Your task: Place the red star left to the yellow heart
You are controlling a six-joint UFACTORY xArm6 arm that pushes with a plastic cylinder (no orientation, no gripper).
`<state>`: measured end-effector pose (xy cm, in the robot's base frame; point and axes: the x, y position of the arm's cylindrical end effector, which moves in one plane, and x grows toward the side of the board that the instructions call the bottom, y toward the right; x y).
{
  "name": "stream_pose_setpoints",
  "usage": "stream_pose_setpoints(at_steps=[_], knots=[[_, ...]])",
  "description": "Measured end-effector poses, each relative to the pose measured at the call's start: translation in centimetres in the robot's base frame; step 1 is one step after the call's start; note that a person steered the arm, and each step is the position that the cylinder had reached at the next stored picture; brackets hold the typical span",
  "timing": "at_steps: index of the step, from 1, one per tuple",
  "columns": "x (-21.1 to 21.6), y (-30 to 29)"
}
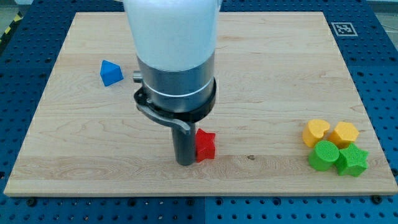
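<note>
A pale wooden board [261,68] lay on a blue perforated table [379,93], seen from one camera looking down at an angle. The arm's white and grey body hung over the board's middle, ending in a straight dark rod. There was no pincer on this arm, so nothing could be spread or pressed together; the rod only pushed.

The tip [185,163] stood on the board at the view's left side of the red star [205,144], apparently touching it, though the rod hid the contact line, so a thin gap could not be ruled out. That placing suited a push toward the view's right, which was where the star needed to go.

The yellow heart [315,132] sat well apart from the star, near the board's right edge. It was packed in a tight cluster: a yellow hexagon [344,134] just to its right, a green cylinder [324,155] just below it, and a green star [352,160] at the cluster's lower right. The board to the heart's left was free, leaving room for the red star there.

A blue block [111,73], roughly triangular, lay alone toward the view's upper left, away from any likely path.
</note>
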<state>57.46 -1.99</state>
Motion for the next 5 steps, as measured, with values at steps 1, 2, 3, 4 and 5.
stream_pose_setpoints(at_steps=[1, 2, 3, 4, 5], knots=[[0.0, 3.0], [0.0, 3.4], [-0.9, 2.7], [-2.0, 2.2], [-2.2, 4.4]])
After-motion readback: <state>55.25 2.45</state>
